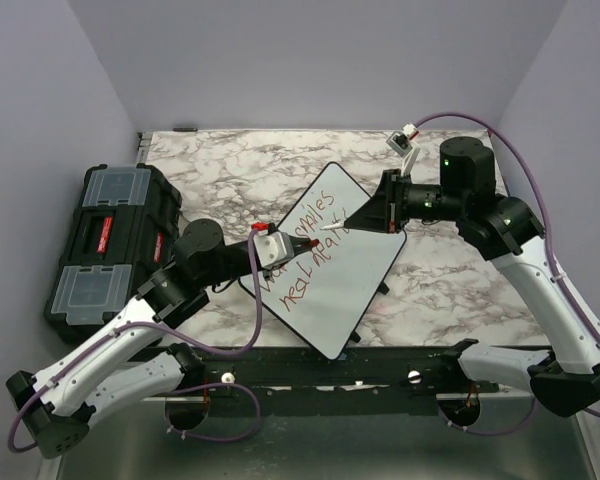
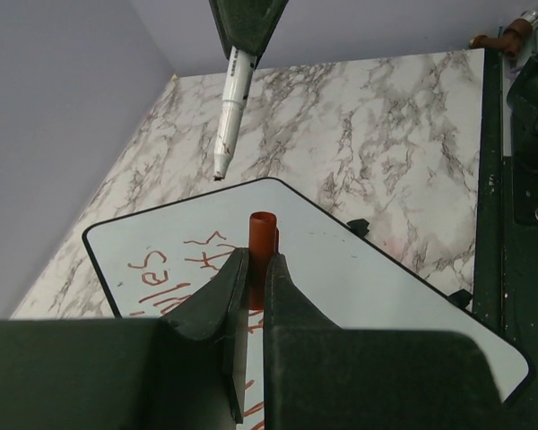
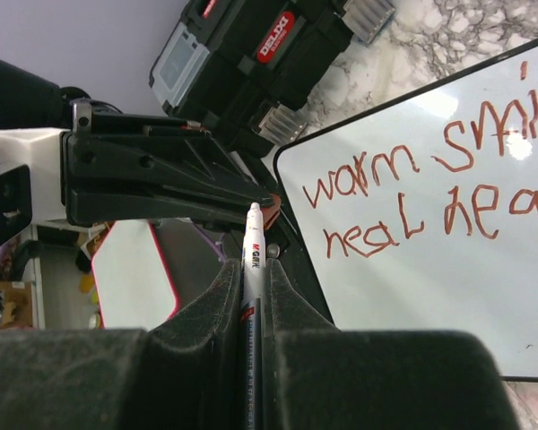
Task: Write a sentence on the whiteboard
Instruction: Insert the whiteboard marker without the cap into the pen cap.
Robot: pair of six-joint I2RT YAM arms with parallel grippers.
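Observation:
The whiteboard (image 1: 365, 275) lies tilted on the marble table, between the two arms. The sentence (image 1: 305, 250) is in red, in two lines; the right wrist view shows "warm smil…" over "heal hea…" (image 3: 412, 197). My right gripper (image 1: 368, 214) is shut on a white marker (image 1: 336, 227) and holds its tip above the board's far part. My left gripper (image 1: 292, 243) is shut on the red marker cap (image 2: 262, 235), over the board's middle. The marker (image 2: 231, 107) points toward the cap from a short way off. In the right wrist view the marker (image 3: 254, 251) points at the cap (image 3: 271, 210).
A black toolbox (image 1: 110, 235) with clear lid compartments stands at the left, beside the left arm. A small white and red object (image 1: 407, 138) sits on the right arm's wrist. A black rail (image 1: 380, 365) runs along the near edge.

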